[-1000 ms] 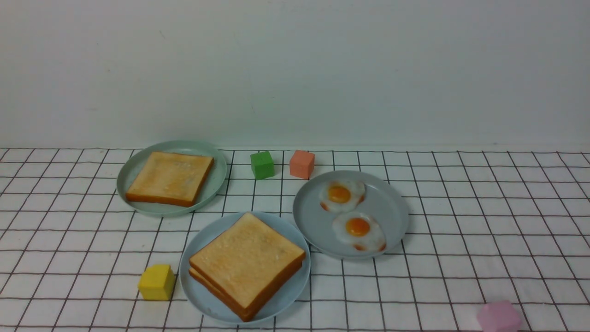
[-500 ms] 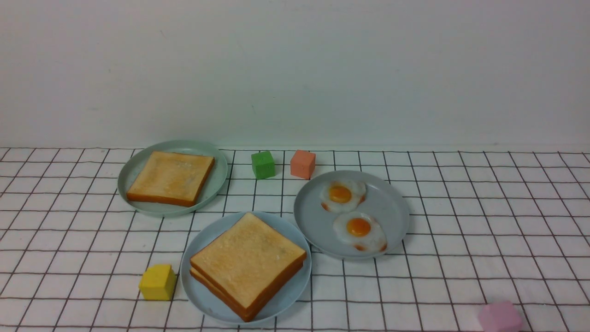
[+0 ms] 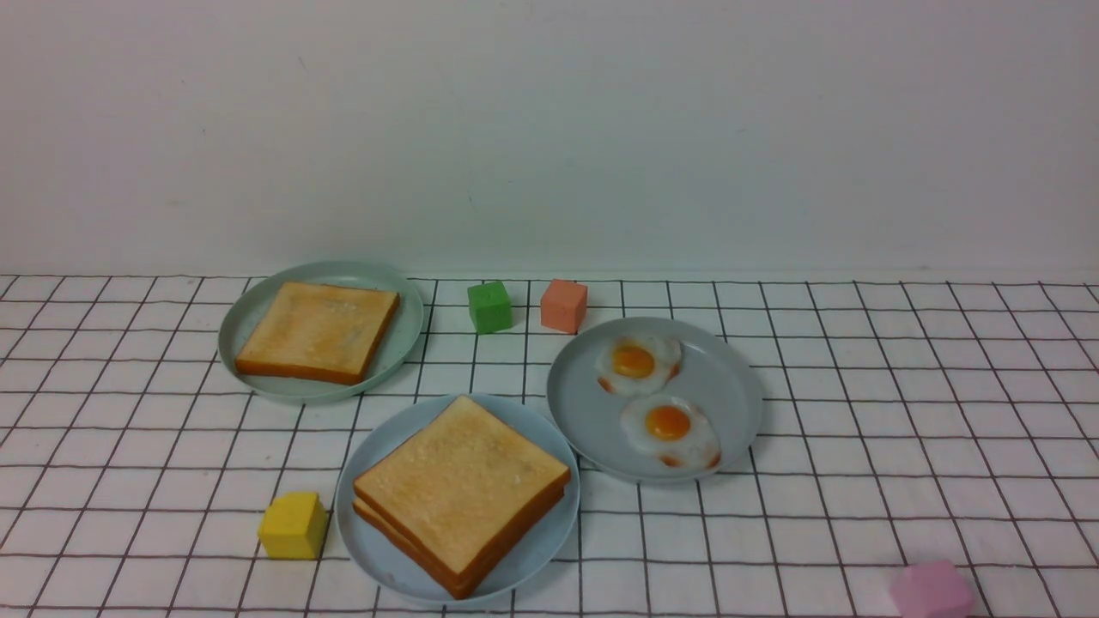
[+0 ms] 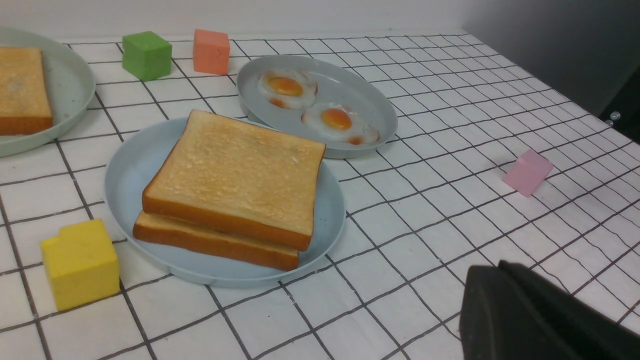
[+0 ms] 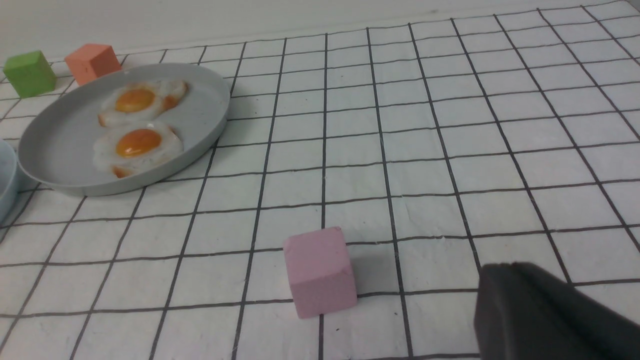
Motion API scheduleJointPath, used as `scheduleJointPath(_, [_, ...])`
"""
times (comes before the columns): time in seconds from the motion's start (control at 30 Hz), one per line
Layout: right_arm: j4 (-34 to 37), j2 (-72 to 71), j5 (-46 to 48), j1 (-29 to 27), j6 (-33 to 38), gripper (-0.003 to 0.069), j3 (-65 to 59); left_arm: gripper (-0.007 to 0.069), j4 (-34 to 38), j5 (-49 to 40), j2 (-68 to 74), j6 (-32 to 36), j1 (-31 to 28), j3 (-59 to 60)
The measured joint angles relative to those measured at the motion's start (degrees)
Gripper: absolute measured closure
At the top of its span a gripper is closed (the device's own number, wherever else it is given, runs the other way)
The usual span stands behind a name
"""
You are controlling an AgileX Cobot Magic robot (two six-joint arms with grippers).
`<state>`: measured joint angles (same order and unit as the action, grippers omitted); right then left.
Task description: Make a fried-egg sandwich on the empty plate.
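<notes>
Two thick golden toast slices [image 3: 461,491] lie stacked on the sky-blue plate [image 3: 378,446] at the front centre; they also show in the left wrist view [image 4: 235,185]. No egg shows between them. Two loose fried eggs [image 3: 634,362] [image 3: 670,427] lie on the grey plate [image 3: 730,386]. One loose toast slice [image 3: 318,330] lies on the pale green plate [image 3: 403,318]. Neither gripper shows in the front view. My left gripper [image 4: 500,267] is shut and empty, near the table's front left. My right gripper [image 5: 505,270] is shut and empty, beside a pink cube [image 5: 320,272].
A green cube [image 3: 489,306] and a salmon cube [image 3: 563,305] stand behind the plates. A yellow cube [image 3: 293,525] stands left of the blue plate. The pink cube [image 3: 932,590] sits at the front right. A white wall closes the back.
</notes>
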<state>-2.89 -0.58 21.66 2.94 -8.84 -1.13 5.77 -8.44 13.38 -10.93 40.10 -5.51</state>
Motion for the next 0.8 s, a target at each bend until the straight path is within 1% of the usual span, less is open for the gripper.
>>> scheduleJointPath(0.43, [0.00, 0.00, 0.00, 0.00, 0.00, 0.0666, 0.00, 0.0606, 0.00, 0.00, 0.00, 0.00, 0.00, 0.00])
scheduleJointPath(0.57, [0.00, 0.00, 0.03, 0.00, 0.00, 0.0666, 0.00, 0.0605, -0.05, 1.38, 0.00, 0.00, -0.33, 0.49])
scheduleJointPath(0.6, [0.02, 0.00, 0.12, 0.00, 0.00, 0.0666, 0.02, 0.0610, 0.04, 2.49, -0.53, 0.00, -2.79, 0.49])
scheduleJointPath(0.63, [0.02, 0.00, 0.19, 0.00, 0.00, 0.0666, 0.02, 0.0610, 0.04, 2.49, -0.53, 0.00, -2.79, 0.49])
scheduleJointPath(0.7, [0.13, 0.00, 0.20, 0.00, 0.00, 0.0666, 0.07, 0.0638, 0.48, 3.84, -3.11, 0.00, -9.92, 0.49])
scheduleJointPath(0.73, [0.13, 0.00, 0.20, 0.00, 0.00, 0.0666, 0.07, 0.0638, 0.48, 3.83, -3.68, 0.00, -11.28, 0.49])
scheduleJointPath(0.77, [0.13, 0.00, 0.20, 0.00, 0.00, 0.0666, 0.07, 0.0638, 0.57, 3.36, -5.86, 0.00, -16.26, 0.49])
scheduleJointPath(0.8, [0.13, 0.00, 0.20, 0.00, 0.00, 0.0666, 0.07, 0.0638, 0.57, 2.62, -7.19, 0.00, -19.14, 0.49])
